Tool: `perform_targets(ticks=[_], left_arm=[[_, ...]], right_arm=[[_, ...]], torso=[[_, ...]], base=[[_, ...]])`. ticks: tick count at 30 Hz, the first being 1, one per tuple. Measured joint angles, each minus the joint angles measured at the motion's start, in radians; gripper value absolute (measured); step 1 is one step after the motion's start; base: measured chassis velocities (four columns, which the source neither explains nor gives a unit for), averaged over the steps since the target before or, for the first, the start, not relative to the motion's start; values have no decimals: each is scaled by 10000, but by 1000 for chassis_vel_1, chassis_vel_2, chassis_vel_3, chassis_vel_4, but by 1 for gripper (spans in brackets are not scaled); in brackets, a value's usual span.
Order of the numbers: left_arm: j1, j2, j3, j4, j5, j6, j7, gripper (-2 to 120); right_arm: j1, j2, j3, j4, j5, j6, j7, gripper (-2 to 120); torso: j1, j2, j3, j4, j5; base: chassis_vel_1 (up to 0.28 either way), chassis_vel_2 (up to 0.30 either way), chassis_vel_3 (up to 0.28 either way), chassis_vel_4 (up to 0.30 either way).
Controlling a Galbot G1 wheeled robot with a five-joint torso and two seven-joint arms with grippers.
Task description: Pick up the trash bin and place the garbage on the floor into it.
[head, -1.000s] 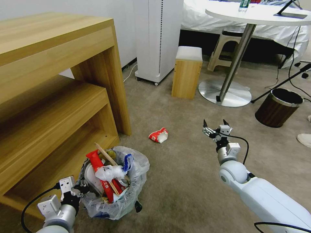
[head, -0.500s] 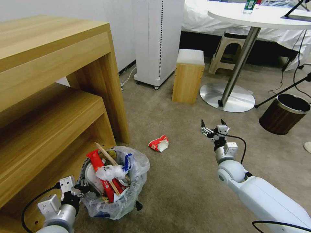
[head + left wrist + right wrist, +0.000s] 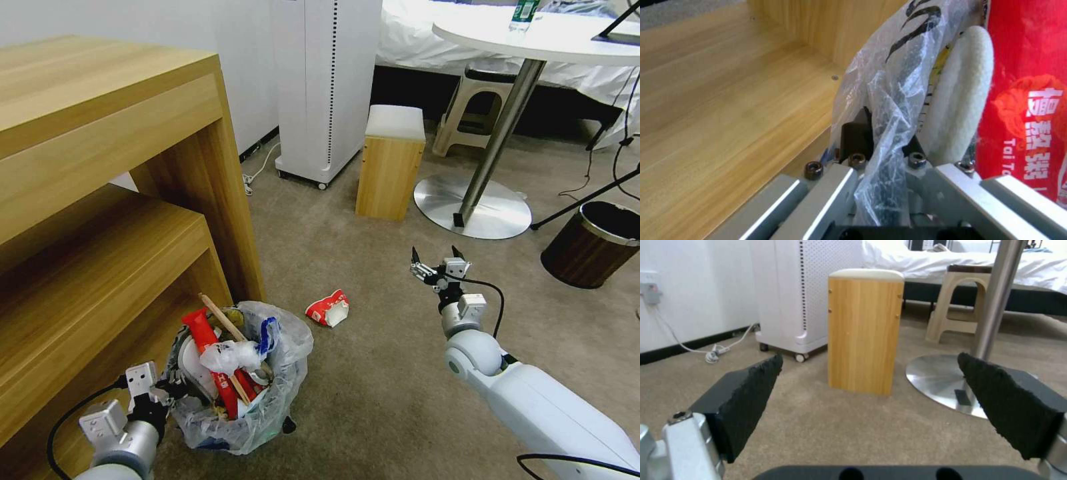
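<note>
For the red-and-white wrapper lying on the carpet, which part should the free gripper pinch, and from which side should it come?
Probably from above, closing on the raised, crumpled white end of the red-and-white wrapper. It lies low on the carpet with open floor all round, so a side approach would likely only push it. The right gripper hangs open beyond it, to the right. The left gripper is clamped on the trash bin rim.

Open carpet [image 3: 373,347] is left between the red wrapper [image 3: 327,309] and the right gripper [image 3: 437,261]. The left side is blocked by the wooden shelf unit [image 3: 100,220] and the trash bin [image 3: 240,393]; farther off stand a wooden stool [image 3: 390,170] and a table base [image 3: 473,210].
</note>
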Motion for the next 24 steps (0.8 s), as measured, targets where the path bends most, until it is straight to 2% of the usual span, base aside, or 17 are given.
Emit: perform_targets(ticks=[24], left_arm=[[101, 15, 16, -53, 68, 15, 25, 1]], right_arm=[[14, -224, -20, 177, 60, 62, -95, 100]], torso=[[0, 0, 0, -2, 0]], base=[[0, 0, 0, 0]])
